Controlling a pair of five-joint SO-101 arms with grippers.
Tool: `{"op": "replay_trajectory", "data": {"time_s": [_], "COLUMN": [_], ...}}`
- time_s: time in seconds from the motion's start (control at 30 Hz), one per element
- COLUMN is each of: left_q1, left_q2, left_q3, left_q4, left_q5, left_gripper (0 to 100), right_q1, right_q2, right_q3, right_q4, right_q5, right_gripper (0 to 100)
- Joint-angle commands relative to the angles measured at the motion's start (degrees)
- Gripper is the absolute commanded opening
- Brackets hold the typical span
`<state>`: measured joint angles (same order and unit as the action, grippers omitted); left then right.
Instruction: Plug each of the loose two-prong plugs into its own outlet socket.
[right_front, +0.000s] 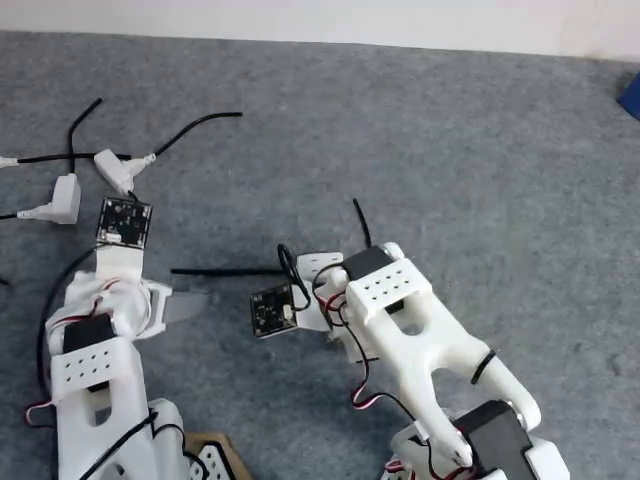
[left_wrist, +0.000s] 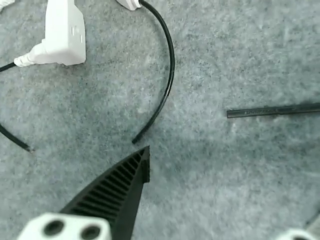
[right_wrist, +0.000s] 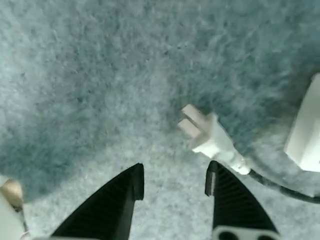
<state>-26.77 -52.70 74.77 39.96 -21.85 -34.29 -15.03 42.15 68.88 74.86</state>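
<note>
A white two-prong plug lies flat on the grey carpet, its black cable trailing away. My right gripper hovers open just short of it, and the plug sits ahead of the gap, nearer one finger. A white block lies just past the plug. In the high view the right arm covers that spot. Two white socket pieces with black cables lie at the far left. My left gripper stands open just below them, one black finger pointing toward a socket piece.
A curved black cable ends just ahead of the left finger. A straight black cable piece lies between the two arms. The grey carpet stretches bare to the back and right. A blue object sits at the right edge.
</note>
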Motion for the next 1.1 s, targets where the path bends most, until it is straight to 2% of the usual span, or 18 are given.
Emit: {"op": "replay_trajectory", "data": {"time_s": [0.0, 0.07, 0.23, 0.4, 0.63, 0.8, 1.07], "left_q1": [-0.31, -0.40, -0.48, -0.48, -0.48, -1.89, -3.56], "left_q2": [-1.10, -1.10, -1.10, -0.92, -1.10, -1.19, -1.19], "left_q3": [0.48, 1.01, 1.01, 1.10, 1.01, 1.01, 1.01], "left_q4": [-0.79, -0.79, -0.79, -0.70, 1.23, 2.46, 2.46], "left_q5": [-2.37, -4.57, -4.92, -4.92, -5.01, -7.65, -7.74], "left_gripper": [51, 51, 51, 51, 51, 51, 51], "right_q1": [-0.48, -0.48, -1.45, -2.42, -2.95, -2.95, -3.38], "right_q2": [-2.24, -2.33, -1.80, -1.80, 0.84, 5.85, 8.13], "right_q3": [-0.22, -0.75, -4.35, -2.07, 5.58, 5.67, 6.02], "right_q4": [-8.13, -6.64, -7.78, -14.11, -23.25, -24.92, -24.04], "right_q5": [0.88, -1.49, -4.84, -7.38, -6.95, -6.95, -6.95], "right_gripper": [19.8, 19.8, 19.8, 19.8, 19.8, 19.8, 19.7]}}
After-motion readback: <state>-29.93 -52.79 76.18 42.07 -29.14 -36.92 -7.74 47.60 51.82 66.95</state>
